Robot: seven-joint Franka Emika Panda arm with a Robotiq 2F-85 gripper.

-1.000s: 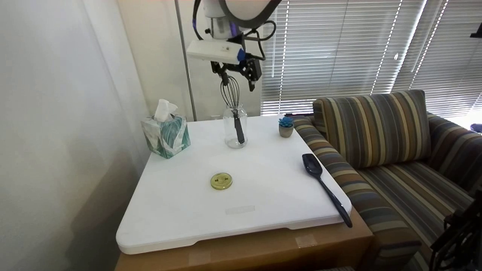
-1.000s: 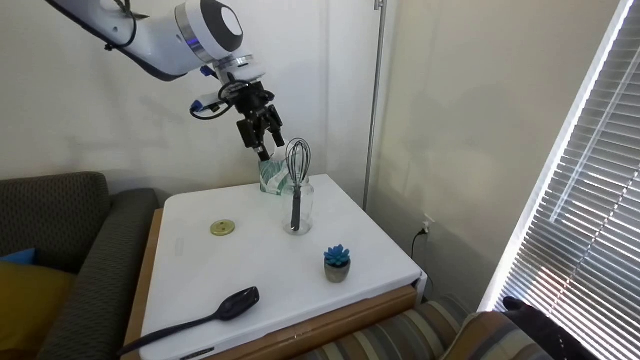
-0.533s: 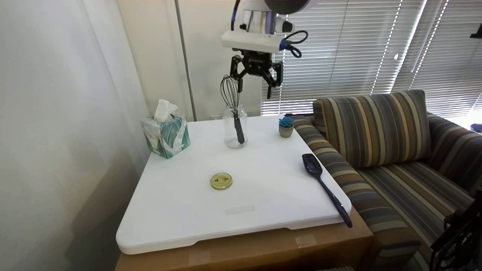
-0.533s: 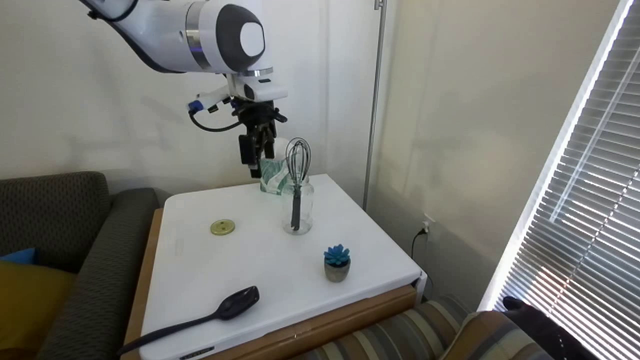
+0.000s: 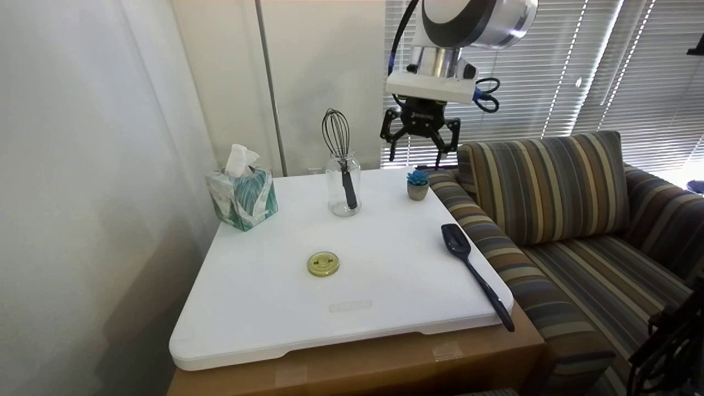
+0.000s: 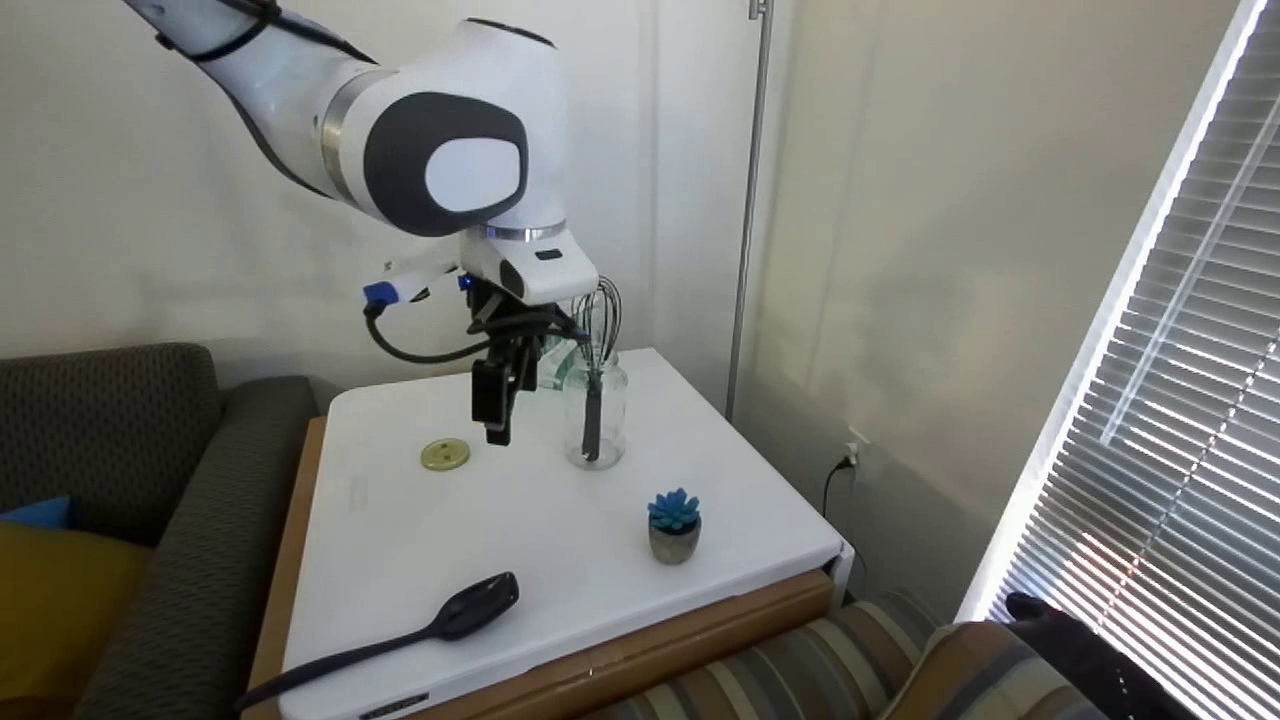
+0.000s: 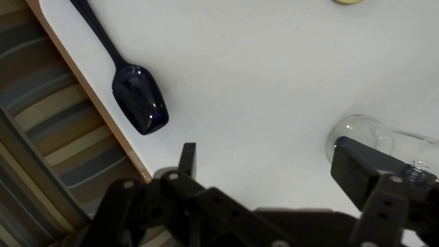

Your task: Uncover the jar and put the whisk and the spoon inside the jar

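- Round, flat yellow-green lid [image 5: 323,264]: two small darker marks on top.
- Clear glass cylinder jar [image 5: 334,193]: colourless.
- Wire-headed balloon whisk [image 5: 341,149]: handle black, wires dark.
- Long, slim, oval-headed spoon [image 5: 467,262]: black in both exterior views, deep navy in the wrist view.
- Two-fingered gripper [image 5: 415,162]: black.
- Cube-shaped tissue box [image 5: 243,199]: leaf pattern in teal, white and grey.
- Small potted succulent [image 6: 674,528]: leaves blue, pot grey.
- Flat, round-cornered tabletop [image 5: 264,308]: plain white.
- Upholstered fabric armchair [image 5: 577,269]: stripes of brown, tan and grey-blue.
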